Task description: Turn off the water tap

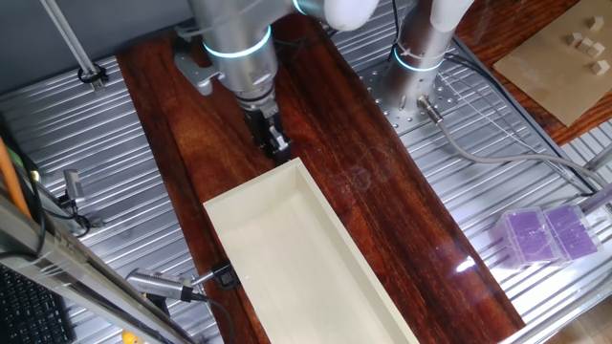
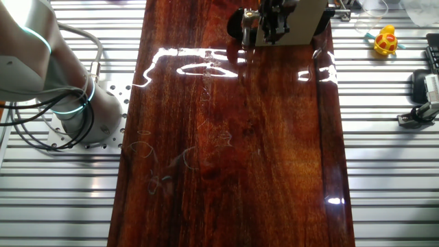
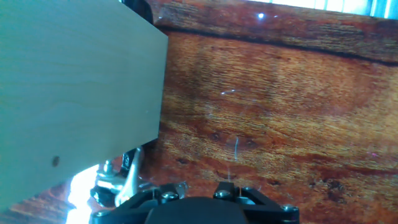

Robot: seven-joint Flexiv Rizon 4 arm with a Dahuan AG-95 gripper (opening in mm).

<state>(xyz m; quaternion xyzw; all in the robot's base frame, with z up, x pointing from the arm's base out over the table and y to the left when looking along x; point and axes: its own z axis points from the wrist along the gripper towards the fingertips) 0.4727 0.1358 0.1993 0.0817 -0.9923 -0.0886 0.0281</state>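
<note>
A small chrome tap [image 3: 117, 182] shows in the hand view, at the bottom left, just below the corner of a cream box [image 3: 74, 87]. In one fixed view it is hidden by the arm; in the other it shows beside the gripper. My gripper [image 1: 276, 143] hangs at the far end of the cream box [image 1: 287, 258], well above the dark wooden board [image 1: 363, 182]. Its black fingers are partly open with nothing between them. In the other fixed view the gripper [image 2: 267, 27] is at the top edge, beside the box [image 2: 305, 20]. The tap lies to the left of the fingers, not between them.
The box takes up the near left of the board. The arm's base [image 1: 421, 48] stands at the back right on a ribbed metal table [image 1: 535, 172]. A purple-filled clear case [image 1: 545, 234] lies at the right, and a yellow toy [image 2: 385, 41] beside the board.
</note>
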